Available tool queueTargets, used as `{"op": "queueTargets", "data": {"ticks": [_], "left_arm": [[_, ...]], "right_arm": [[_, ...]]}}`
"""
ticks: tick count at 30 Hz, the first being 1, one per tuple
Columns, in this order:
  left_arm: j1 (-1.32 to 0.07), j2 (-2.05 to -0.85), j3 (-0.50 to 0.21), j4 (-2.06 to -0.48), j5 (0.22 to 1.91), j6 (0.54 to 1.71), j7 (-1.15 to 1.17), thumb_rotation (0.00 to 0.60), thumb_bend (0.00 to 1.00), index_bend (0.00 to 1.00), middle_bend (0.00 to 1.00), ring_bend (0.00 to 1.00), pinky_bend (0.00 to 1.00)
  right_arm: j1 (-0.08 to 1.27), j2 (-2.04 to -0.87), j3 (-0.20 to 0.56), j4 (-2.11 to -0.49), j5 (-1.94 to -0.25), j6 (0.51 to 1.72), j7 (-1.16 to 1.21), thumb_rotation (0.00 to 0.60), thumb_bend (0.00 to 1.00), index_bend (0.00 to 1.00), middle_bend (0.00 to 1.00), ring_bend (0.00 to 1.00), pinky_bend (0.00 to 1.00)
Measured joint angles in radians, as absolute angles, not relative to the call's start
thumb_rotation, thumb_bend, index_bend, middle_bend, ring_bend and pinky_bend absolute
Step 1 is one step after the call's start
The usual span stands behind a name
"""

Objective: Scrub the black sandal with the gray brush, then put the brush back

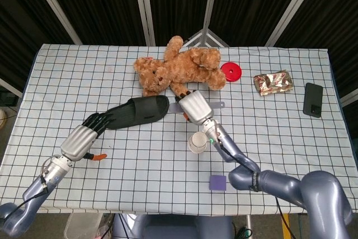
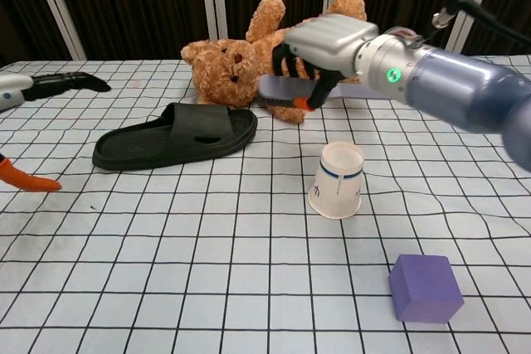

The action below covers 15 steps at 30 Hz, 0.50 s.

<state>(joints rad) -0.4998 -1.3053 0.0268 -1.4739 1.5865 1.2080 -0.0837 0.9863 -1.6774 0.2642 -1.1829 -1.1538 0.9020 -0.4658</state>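
Two hands are over the checkered bench (image 1: 291,138): the right hand (image 2: 328,43) grips the gray brush (image 2: 282,89) in curled fingers, raised in front of the teddy bear (image 1: 179,71), apart from the black sandal (image 1: 131,113). The left hand (image 1: 84,136) holds nothing, its fingers (image 1: 100,120) stretched out near the sandal's heel end. A paper cup (image 2: 338,180) stands mouth-down near a purple block (image 2: 425,288).
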Motion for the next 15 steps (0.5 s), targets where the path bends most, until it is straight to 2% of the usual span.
{"op": "queueTargets", "data": {"ticks": [6,15], "left_arm": [[-0.405,-1.238,0.078,-1.504,1.639,1.328,-0.091,0.556,0.13,0.00,0.00,0.00,0.00],[-0.381,-1.233,0.075,-1.511,1.624,1.327,-0.030,0.555,0.13,0.00,0.00,0.00,0.00]], "right_arm": [[0.942,-1.598,0.243,-1.152,-1.106,0.883,-0.481,0.600,0.62,0.76,0.65,0.58,0.57],[0.884,-1.538,0.215,-1.066,-1.080,0.815,-0.375,0.600,0.62,0.76,0.65,0.58,0.57]]}}
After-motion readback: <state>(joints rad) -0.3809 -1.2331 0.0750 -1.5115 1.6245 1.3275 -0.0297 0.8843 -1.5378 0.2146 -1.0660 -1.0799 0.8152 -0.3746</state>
